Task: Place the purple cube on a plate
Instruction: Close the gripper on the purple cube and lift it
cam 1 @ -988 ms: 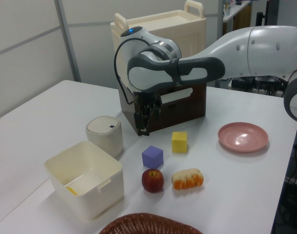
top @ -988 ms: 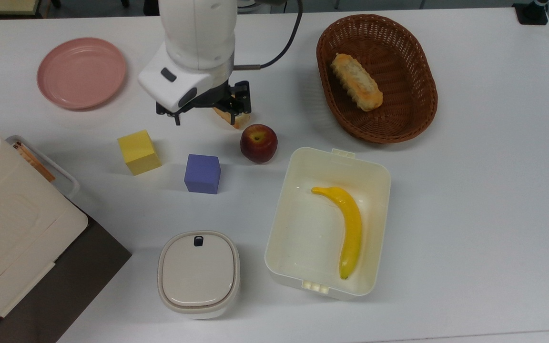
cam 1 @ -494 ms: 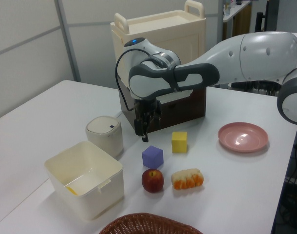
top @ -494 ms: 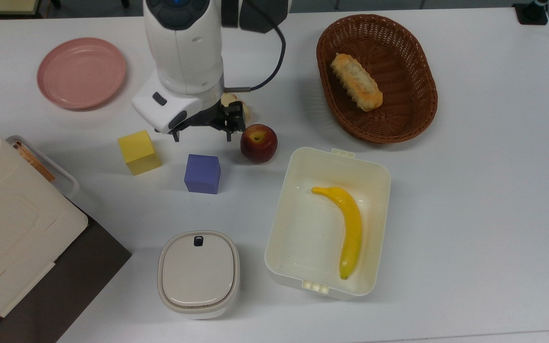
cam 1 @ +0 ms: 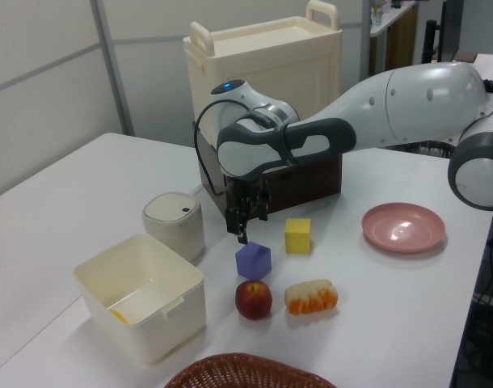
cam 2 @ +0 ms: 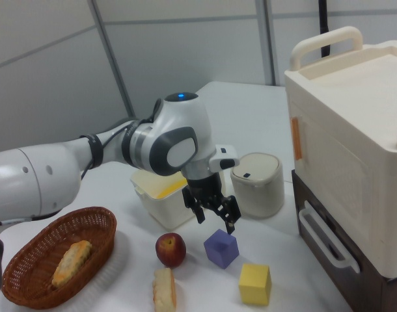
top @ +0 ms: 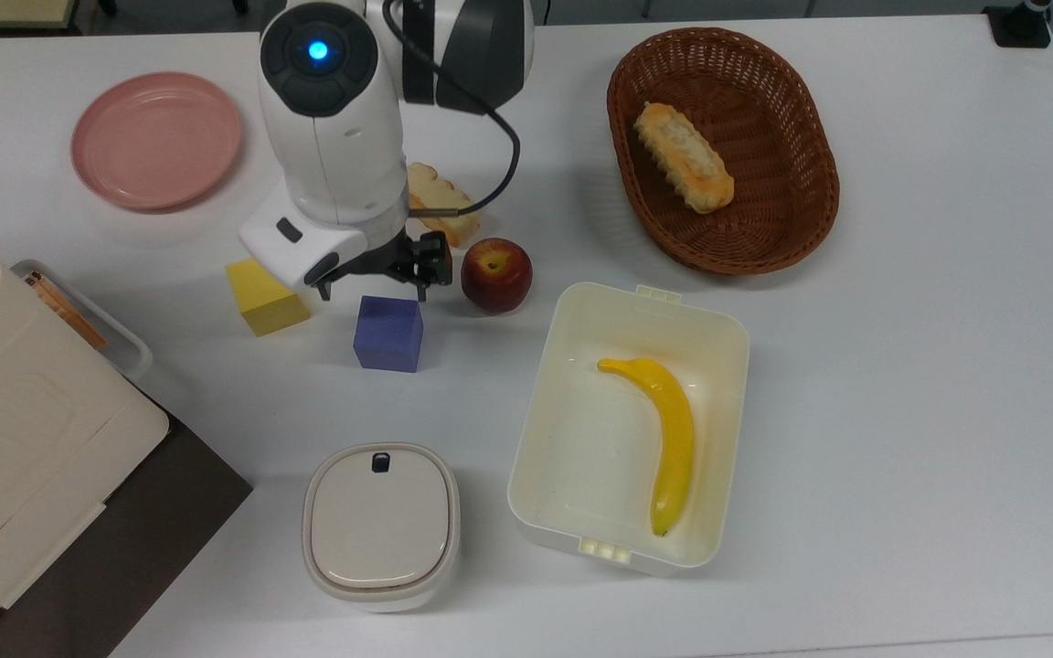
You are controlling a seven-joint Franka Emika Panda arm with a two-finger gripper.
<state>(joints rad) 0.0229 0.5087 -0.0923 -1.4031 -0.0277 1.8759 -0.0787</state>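
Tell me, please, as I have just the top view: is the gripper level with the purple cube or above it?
Observer: Above it. In the right view the gripper hangs over the purple cube with a clear gap under its fingertips, and the fingers are open.
Operator: Thank you. How tall is the cream unit at the top view's left edge?
Observer: Tall. In the left view the cream cabinet on its dark base rises well above the gripper and has handles on top.
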